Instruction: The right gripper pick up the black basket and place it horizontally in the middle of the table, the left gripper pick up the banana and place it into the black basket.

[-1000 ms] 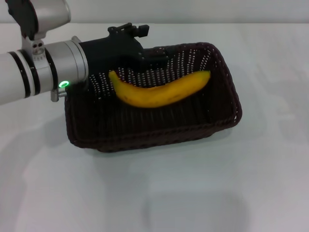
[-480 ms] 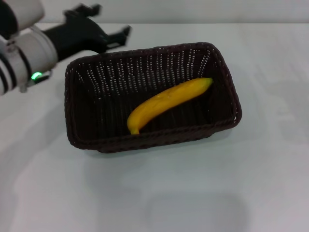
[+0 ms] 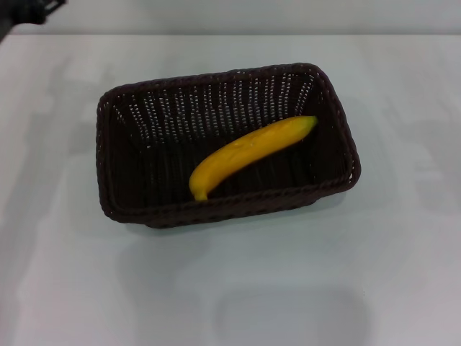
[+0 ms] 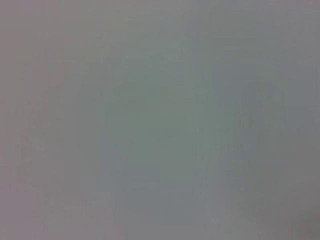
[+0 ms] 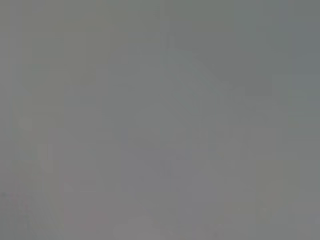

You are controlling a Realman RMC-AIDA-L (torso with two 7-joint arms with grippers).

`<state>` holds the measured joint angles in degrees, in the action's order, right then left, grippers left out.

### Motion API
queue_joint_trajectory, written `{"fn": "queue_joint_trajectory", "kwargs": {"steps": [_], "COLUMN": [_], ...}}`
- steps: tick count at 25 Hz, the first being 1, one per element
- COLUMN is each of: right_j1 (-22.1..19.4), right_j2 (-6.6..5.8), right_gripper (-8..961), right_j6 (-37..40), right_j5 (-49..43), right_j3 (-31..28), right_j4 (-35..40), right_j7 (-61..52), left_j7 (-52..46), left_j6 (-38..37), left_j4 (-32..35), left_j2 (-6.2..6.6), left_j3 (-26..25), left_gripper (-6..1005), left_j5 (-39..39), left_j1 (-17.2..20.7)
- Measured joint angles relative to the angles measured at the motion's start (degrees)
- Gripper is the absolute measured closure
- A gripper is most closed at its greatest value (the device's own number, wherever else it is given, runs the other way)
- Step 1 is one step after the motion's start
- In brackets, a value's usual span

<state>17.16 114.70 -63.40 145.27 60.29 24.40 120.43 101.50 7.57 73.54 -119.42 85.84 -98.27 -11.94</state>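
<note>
The curved yellow banana (image 3: 250,151) lies diagonally inside the dark woven wicker basket (image 3: 338,140) mid-tabletop (image 3: 230,288), so the left hand (image 3: 21,11), its opening untellable, should withdraw clear.

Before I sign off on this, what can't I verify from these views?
- Left tool: head view shows only a dark sliver at the top left corner; open or shut unknown.
- Right tool: in no view.
- Both wrist views: blank grey, nothing identifiable.
- Basket floor under the banana: hidden.
</note>
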Motion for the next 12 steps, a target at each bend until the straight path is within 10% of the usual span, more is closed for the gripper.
{"fn": "queue_joint_trajectory", "kwargs": {"steps": [12], "right_j1": [0.7], "right_j2": [0.08], "right_gripper": [160], "right_j6": [0.5], "right_j5": [0.5], "right_j3": [-0.6], "right_j4": [-0.6], "right_j7": [3.8], "left_j7": [-10.8], "left_j6": [-18.8], "left_j4": [-5.4], "left_j2": [0.16], "left_j3": [-3.4], "left_gripper": [120], "left_j5": [-2.9], "left_j1": [-1.7]}}
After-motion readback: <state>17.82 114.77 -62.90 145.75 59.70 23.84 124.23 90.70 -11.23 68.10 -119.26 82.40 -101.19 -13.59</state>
